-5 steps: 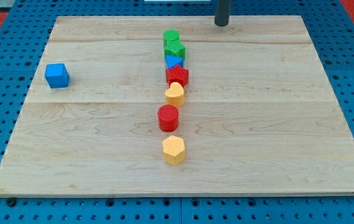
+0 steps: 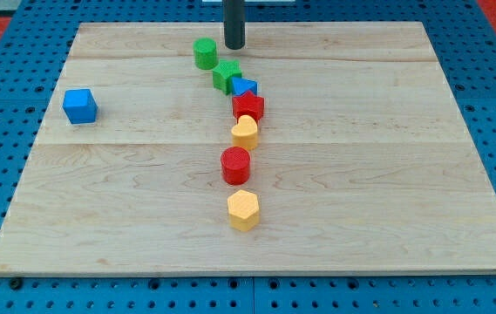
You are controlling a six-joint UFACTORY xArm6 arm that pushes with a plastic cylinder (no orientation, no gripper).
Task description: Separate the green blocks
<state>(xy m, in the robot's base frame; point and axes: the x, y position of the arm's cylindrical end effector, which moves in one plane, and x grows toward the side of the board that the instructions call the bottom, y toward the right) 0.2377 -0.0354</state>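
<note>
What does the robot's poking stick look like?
It is a straight, round rod, dark grey to almost black, smooth and plain. No cables, stickers or markings show on it. Only its lower part is in view; the rest runs off the view's top. My tip is blunt and flat, just right of the green cylinder and above the green block.

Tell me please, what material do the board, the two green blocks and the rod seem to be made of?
The board looks like pale wood with a smooth finish: grain lines and plank seams show. The green cylinder and the green block, which is star-shaped, look like matte painted wood or plastic; the flat colour leaves it open. The rod, ending at my tip just right of the cylinder, looks like dark matte metal or plastic.
</note>
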